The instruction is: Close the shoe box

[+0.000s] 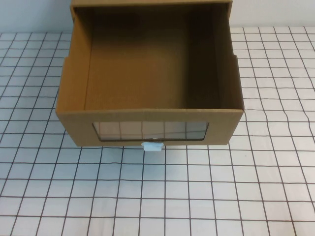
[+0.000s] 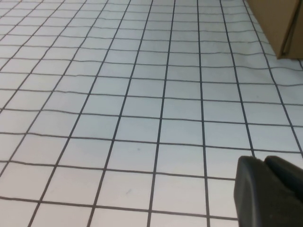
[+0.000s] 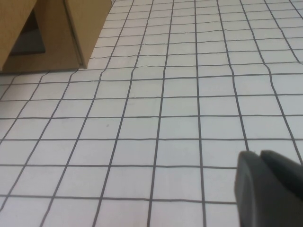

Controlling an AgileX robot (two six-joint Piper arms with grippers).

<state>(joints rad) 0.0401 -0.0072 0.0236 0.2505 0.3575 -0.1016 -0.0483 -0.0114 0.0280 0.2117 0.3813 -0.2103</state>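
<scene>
Right, shoe box (image 1: 147,93) sitting mid-table toward the far edge, drawer pulled well out toward the robot's side, empty inside, open top facing up. Clear window (image 1: 150,131) in the front panel, grid showing through, small white pull tab (image 1: 152,146) just under it, touching the tablecloth (image 1: 197,196). Outer sleeve only partly in frame at the top of the high view.

Neither arm visible from above. Left gripper (image 2: 267,194) low over bare cloth, well apart from the box, only a corner of cardboard far off in its wrist cam. Right gripper (image 3: 265,189) same story, over bare grid, box corner (image 3: 75,33) and a bit of window off in the distance. Jaws on both: can't tell, just a dark chunk of finger at the frame edge, no gap readable.

Nothing started yet by the look of it, whole push left to do.

Risks from here, judging only: 
- Pushing off-centre, e.g. near one front corner, probably skews the drawer and jams it in the sleeve. 
- Pushing on the window film instead of the cardboard rim, likely dents or pops it. 
- Sleeve not braced, so whole box may just slide away across the slick cloth instead of closing. 
- Catching the tab from above could fold it under. 
- Cloth wrinkles near the front could snag the drawer's bottom edge.
</scene>
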